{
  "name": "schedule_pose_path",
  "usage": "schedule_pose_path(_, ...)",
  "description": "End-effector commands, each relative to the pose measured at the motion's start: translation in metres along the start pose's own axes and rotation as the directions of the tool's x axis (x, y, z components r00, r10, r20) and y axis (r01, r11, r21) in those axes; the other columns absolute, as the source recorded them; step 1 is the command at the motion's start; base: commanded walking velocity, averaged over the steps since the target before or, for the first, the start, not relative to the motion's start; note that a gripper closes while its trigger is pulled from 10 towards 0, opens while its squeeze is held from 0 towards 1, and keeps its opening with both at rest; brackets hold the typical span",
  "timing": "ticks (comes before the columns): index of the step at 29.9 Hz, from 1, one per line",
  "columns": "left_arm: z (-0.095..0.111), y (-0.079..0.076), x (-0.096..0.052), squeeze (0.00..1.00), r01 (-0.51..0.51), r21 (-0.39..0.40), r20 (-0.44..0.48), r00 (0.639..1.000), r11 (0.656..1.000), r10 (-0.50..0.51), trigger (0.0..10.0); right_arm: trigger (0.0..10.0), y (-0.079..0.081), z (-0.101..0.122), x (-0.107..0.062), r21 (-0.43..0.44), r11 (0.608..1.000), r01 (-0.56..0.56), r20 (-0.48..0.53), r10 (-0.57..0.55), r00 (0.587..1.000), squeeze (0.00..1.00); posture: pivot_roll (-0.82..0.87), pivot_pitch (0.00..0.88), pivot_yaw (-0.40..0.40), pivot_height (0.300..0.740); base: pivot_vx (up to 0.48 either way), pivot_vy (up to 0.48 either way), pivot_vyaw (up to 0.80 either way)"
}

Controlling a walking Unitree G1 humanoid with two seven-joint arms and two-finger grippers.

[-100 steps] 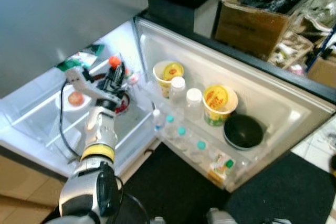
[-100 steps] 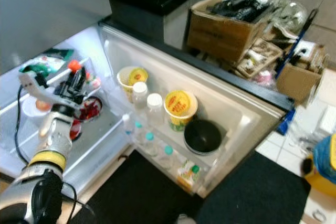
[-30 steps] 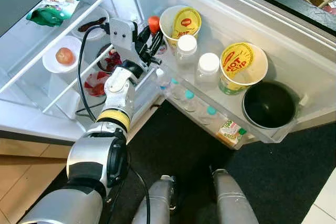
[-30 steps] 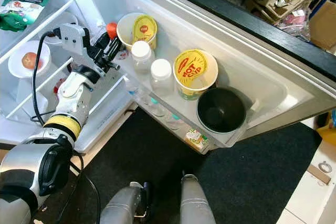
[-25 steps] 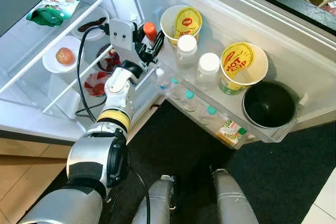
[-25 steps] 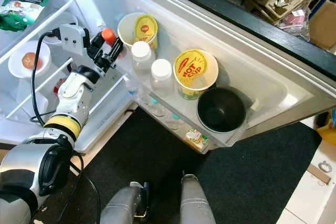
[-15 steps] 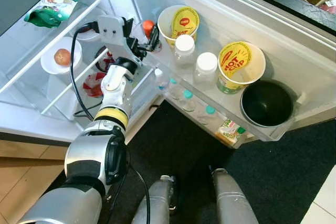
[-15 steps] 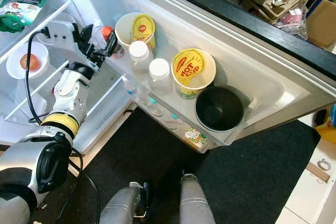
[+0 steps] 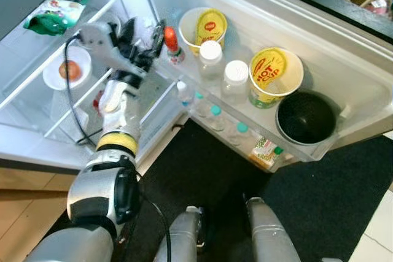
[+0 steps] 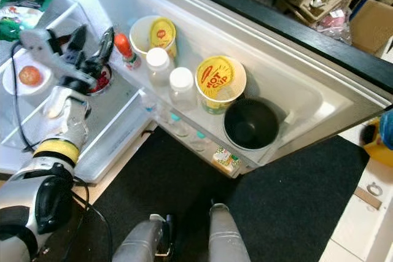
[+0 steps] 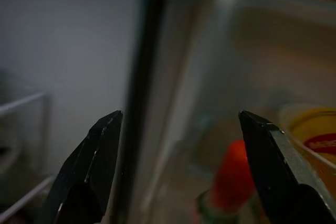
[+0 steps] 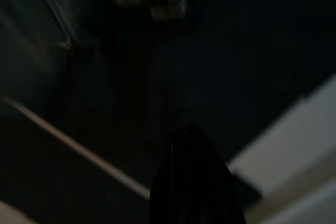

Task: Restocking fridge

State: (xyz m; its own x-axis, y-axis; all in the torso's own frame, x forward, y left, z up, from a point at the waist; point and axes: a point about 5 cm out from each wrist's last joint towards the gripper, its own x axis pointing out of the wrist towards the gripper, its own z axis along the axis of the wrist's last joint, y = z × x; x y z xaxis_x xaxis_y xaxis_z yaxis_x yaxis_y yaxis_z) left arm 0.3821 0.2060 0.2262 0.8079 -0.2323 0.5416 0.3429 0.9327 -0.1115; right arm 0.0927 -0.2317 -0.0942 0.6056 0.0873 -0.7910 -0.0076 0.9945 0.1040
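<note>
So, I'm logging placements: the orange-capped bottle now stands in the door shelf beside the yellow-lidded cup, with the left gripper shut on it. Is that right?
Not quite. The orange-capped bottle does stand in the door shelf beside the yellow-lidded cup, but the left gripper is open and apart from it. The left wrist view shows its fingers spread wide, with the bottle beyond them.

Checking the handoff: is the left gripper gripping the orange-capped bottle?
No: the left gripper is open and the orange-capped bottle stands free on the door shelf.

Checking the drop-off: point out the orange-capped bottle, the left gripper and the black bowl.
orange-capped bottle (image 9: 171,40), left eye view, cap.
left gripper (image 9: 143,30), left eye view, between fingertips.
black bowl (image 9: 305,118), left eye view, inside.
</note>
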Motion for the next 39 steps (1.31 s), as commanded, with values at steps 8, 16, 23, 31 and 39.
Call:
schedule_pose_path(8,-0.013,0.039,-0.06,0.0,-0.137,0.03,-0.082,0.987,0.99,0.139,10.0,10.0,-0.011,-0.018,-0.007,0.02,0.998,0.053,-0.121,-0.05,0.991,0.0,-0.08,0.243,0.083,0.74,0.0,0.0,0.0)
schedule_pose_path(16,-0.059,0.038,-0.117,0.0,-0.212,-0.052,-0.305,0.934,0.976,0.186,10.0,10.0,-0.018,-0.014,-0.006,-0.006,0.994,0.108,-0.147,-0.107,0.983,0.0,-0.07,0.201,0.065,0.74,0.0,0.0,0.0)
schedule_pose_path(23,-0.124,0.01,-0.227,0.0,-0.351,-0.067,-0.715,0.669,0.934,0.201,10.0,10.0,-0.038,-0.005,-0.008,-0.084,0.971,0.224,-0.177,-0.236,0.956,0.0,-0.06,0.16,0.032,0.74,0.0,0.0,0.0)
schedule_pose_path(31,-0.143,-0.015,-0.321,0.0,-0.482,0.063,-0.913,0.326,0.874,0.246,10.0,10.0,-0.043,0.004,-0.005,-0.107,0.965,0.238,-0.18,-0.254,0.95,0.0,-0.05,0.144,0.016,0.74,0.0,0.0,0.0)
schedule_pose_path(39,-0.142,-0.017,-0.337,0.0,-0.516,0.093,-0.926,0.27,0.852,0.264,10.0,10.0,-0.042,0.005,-0.004,-0.108,0.966,0.236,-0.179,-0.253,0.951,0.0,-0.05,0.138,0.011,0.74,0.0,0.0,0.0)
